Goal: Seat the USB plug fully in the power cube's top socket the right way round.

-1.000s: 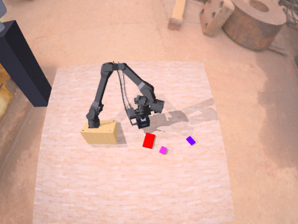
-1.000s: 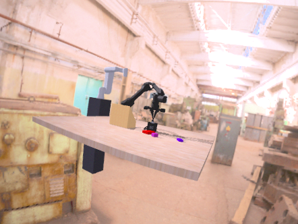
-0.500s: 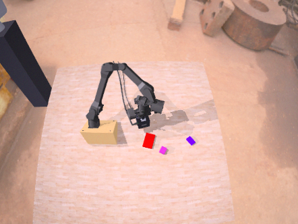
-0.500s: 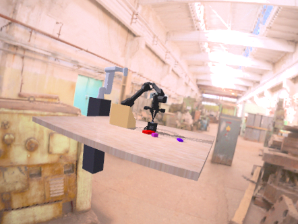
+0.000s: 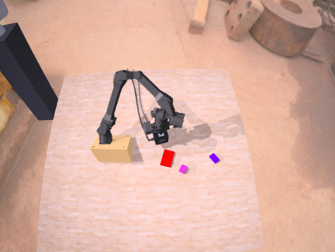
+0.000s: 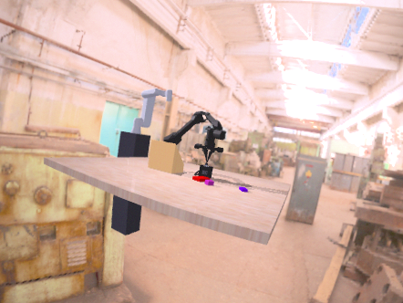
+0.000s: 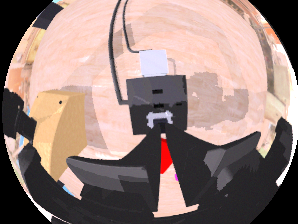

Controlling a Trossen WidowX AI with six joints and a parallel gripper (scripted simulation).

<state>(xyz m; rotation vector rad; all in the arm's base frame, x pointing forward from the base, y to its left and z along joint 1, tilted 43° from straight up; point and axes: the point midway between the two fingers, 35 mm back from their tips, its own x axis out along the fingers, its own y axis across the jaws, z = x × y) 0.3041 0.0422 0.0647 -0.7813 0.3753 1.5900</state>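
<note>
The power cube [image 5: 162, 140] [image 6: 206, 172] [image 7: 175, 89] is a dark block standing upright on the table, with small slots on its top face. My gripper [image 6: 206, 164] [image 7: 162, 128] points down at the cube's near top edge. Its fingertips are nearly together, shut on the USB plug, a small dark piece [image 7: 160, 123] that shows only in part. A light grey bracket-shaped part [image 7: 160, 116] lies around it at the top face. The fingertips hide the socket's near side, so how deep the plug sits and which way round it is cannot be told.
A white block [image 7: 153, 62] adjoins the cube's far side, and dark cables [image 7: 115, 55] run nearby. A red block [image 5: 167, 158] [image 6: 200, 179], a magenta cube [image 5: 183, 169] [image 6: 209, 182] and a purple block [image 5: 214, 158] [image 6: 243, 189] lie nearby. The tan box [image 5: 114, 153] [image 6: 163, 157] is under the arm's base.
</note>
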